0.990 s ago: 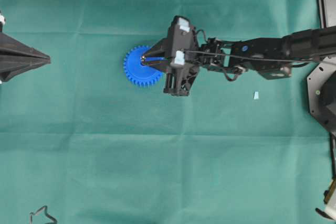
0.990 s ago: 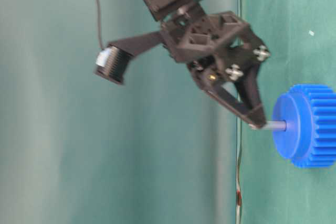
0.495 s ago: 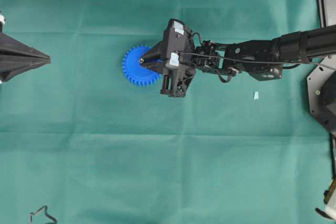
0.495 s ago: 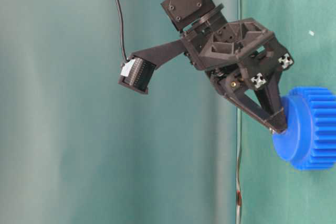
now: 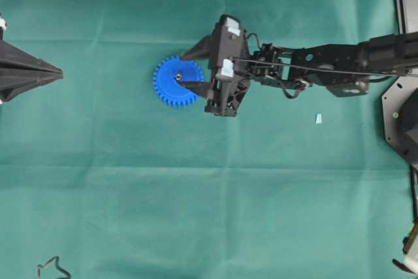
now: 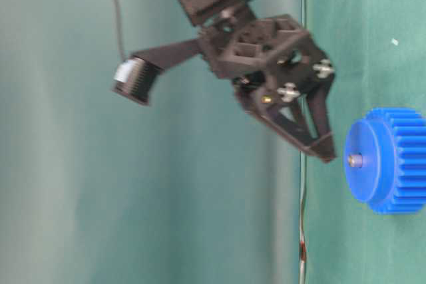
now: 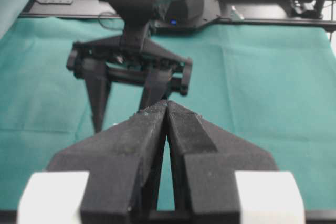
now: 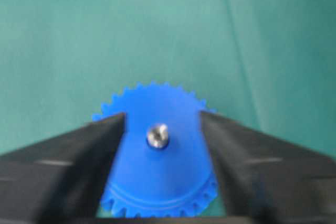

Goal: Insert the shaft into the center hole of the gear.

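Most of the tiny silver-grey metal shaft (image 8: 157,135) sits buried in the bright blue plastic toothed gear (image 8: 157,182), whose left and right sides the right tool's (image 8: 160,129) blurred black fingers (image 8: 63,171) partly cover.

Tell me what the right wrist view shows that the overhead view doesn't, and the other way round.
Only the right wrist view shows the shaft close up: its shiny round end sits in the middle of the gear, with the right gripper's fingers spread to either side, touching nothing.

Only the overhead view shows the left gripper parked far from the gear, the small pale blue scrap on the green cloth, and the right gripper as a whole.

Both show the shaft seated in the gear and the open right gripper.
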You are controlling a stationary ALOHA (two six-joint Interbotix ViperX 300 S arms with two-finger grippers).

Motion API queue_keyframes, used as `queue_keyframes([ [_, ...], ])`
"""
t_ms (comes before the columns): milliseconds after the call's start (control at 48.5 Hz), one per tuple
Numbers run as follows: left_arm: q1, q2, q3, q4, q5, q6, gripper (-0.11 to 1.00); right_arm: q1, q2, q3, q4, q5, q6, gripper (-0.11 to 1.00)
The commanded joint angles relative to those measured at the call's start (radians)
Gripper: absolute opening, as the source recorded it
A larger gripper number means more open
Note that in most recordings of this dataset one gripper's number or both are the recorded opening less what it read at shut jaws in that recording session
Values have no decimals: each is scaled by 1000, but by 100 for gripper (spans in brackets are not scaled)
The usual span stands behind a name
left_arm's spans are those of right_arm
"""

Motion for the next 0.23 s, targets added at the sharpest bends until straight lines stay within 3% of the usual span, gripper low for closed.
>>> queue_keyframes([
  [0, 3, 8, -26, 3, -5, 2, 0, 0, -57, -5, -3, 5, -5, 87],
  [62, 3, 8, -26, 3, -5, 2, 0, 0, -78, -5, -3, 14, -12, 94],
  [206, 3, 8, -26, 3, -6, 2, 0, -3, -126, -5, -5, 35, -28, 87],
])
